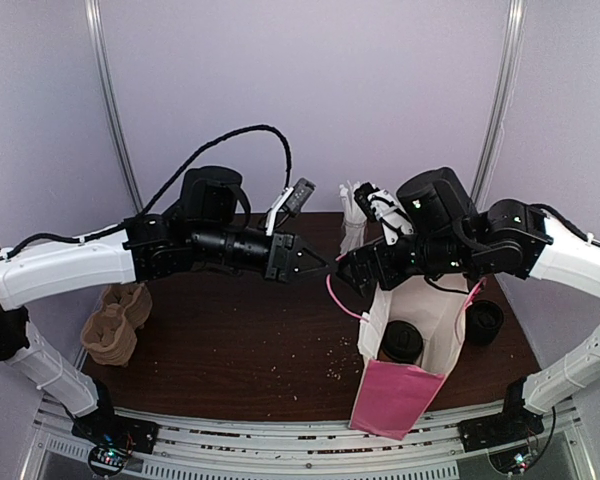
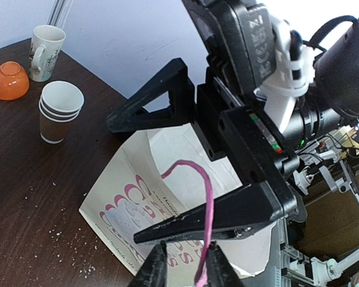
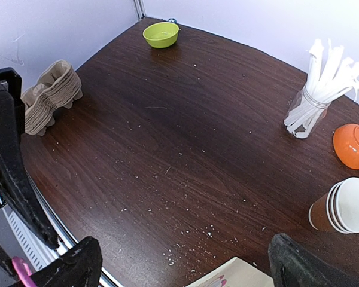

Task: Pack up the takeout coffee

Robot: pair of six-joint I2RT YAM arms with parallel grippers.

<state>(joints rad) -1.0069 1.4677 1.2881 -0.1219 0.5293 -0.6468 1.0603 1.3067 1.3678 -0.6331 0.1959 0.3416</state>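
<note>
A takeout coffee cup [image 1: 401, 340] with a black lid stands inside the open white and pink paper bag [image 1: 410, 395]. A stack of black lids [image 1: 483, 320] stands on the table just right of the bag. My left gripper [image 1: 320, 266] is at the bag's upper left. In the left wrist view its jaws [image 2: 182, 266] are a narrow gap apart. The bag's pink cord handle [image 2: 206, 203] runs between them against the right finger, not pinched. My right gripper [image 1: 348, 275] hovers over the bag's left rim, wide open and empty [image 3: 185, 266].
A stack of lidless brown paper cups [image 2: 60, 110], a cream mug [image 2: 45, 51] and an orange bowl [image 2: 9, 81] stand at the back. A jar of white cutlery [image 3: 314, 101], a green bowl [image 3: 161, 34] and stacked pulp cup carriers [image 1: 115, 325] are also on the table.
</note>
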